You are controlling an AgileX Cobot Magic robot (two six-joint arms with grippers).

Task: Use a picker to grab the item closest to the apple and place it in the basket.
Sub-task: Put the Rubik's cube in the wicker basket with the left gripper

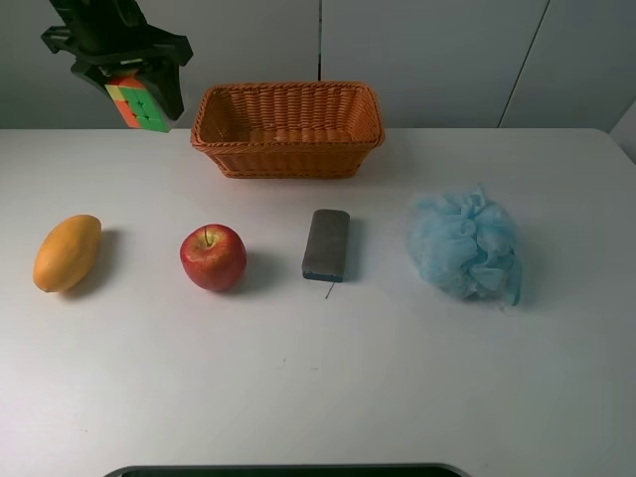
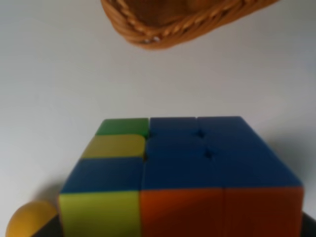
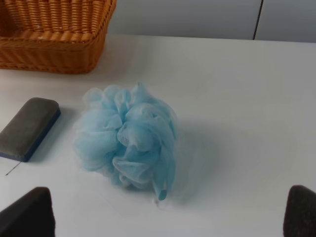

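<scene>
A red apple (image 1: 213,256) sits on the white table, left of centre. A grey block (image 1: 326,244) lies just right of it and a mango (image 1: 67,252) lies further off to its left. My left gripper (image 1: 134,84) is shut on a multicoloured puzzle cube (image 1: 137,105) and holds it in the air, left of the orange wicker basket (image 1: 287,127). The cube (image 2: 197,168) fills the left wrist view, with the basket rim (image 2: 168,29) beyond it. My right gripper (image 3: 165,217) is open and empty, facing a blue mesh bath pouf (image 3: 129,138).
The pouf (image 1: 464,244) lies at the table's right side. The grey block (image 3: 27,127) and a basket corner (image 3: 59,39) show in the right wrist view. The mango (image 2: 29,219) shows left of the cube in the left wrist view. A dark edge (image 1: 288,470) runs along the table's front.
</scene>
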